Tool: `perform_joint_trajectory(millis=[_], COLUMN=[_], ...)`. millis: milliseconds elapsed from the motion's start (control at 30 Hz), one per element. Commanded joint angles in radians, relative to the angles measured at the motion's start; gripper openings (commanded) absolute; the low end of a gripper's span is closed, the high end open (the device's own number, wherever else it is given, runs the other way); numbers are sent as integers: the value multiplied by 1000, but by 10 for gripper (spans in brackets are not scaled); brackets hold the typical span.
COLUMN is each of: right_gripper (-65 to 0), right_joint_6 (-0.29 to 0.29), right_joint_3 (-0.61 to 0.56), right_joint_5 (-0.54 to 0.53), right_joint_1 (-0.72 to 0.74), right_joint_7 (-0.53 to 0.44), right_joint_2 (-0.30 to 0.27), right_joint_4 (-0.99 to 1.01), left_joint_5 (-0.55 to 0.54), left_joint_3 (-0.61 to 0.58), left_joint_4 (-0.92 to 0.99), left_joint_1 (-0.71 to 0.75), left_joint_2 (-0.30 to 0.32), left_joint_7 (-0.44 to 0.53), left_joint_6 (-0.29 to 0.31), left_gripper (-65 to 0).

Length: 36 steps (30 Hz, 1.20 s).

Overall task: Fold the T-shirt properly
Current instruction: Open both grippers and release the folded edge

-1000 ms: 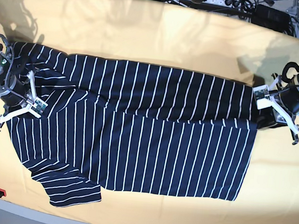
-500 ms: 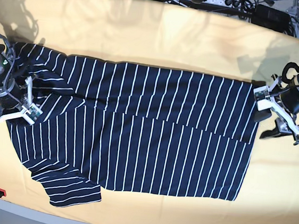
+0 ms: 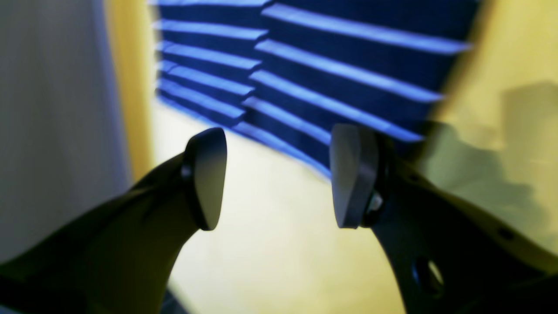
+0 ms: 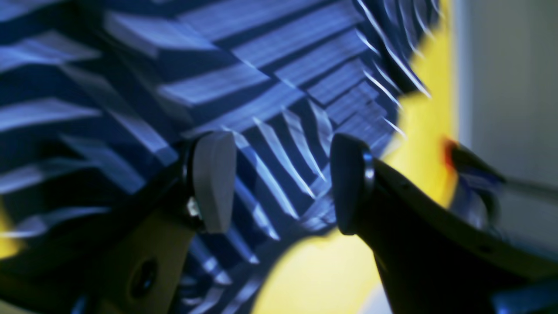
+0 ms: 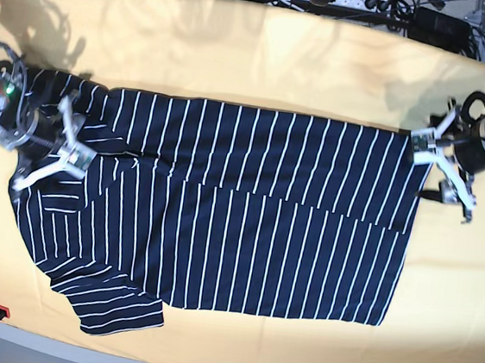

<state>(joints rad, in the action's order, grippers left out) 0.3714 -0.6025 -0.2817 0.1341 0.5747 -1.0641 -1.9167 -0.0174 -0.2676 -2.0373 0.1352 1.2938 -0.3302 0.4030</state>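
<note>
The dark navy white-striped cloth T-shirt [image 5: 222, 214] is spread flat across the middle of the yellow-covered counter [image 5: 264, 54]. The left end effector [image 5: 445, 172] is held spread at the shirt's right edge, gripping nothing. The right end effector [image 5: 55, 151] is spread above the shirt's left end, empty.

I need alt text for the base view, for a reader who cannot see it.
A striped T-shirt lies partly folded on a yellow cloth. The open right gripper hangs over its sleeve end; the open left gripper is beside the opposite edge.
</note>
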Motion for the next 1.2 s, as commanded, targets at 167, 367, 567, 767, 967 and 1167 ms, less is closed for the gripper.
perform_joint_trajectory(millis=[167,367,567,767,967,1167], right_gripper=[-288,-288,-288,-288,-288,-288], right_joint_6=[20,-89,-152,-194,-197,-220], right_joint_3=[13,13,13,13,13,13], right_joint_5=[-8,118,195,212,212,227], right_joint_1=[-138,-299,-393,-394,-394,-394], right_joint_7=[98,177,173,173,190,208], right_joint_2=[-82,-102,-99,-94,-94,-67], right_joint_4=[-78,-78,-78,-78,-78,-78], left_joint_5=[-11,29,51,186,248,377], left_joint_3=[13,13,13,12,5,-90], left_joint_4=[-10,7,94,217,275,279], left_joint_1=[-11,-11,-8,-8,-8,-12], left_joint_2=[51,53,53,48,13,-1], left_joint_7=[20,40,78,264,371,386], left_joint_6=[174,212,227,218,210,114], left_gripper=[-272,-272,-272,-272,-272,-272])
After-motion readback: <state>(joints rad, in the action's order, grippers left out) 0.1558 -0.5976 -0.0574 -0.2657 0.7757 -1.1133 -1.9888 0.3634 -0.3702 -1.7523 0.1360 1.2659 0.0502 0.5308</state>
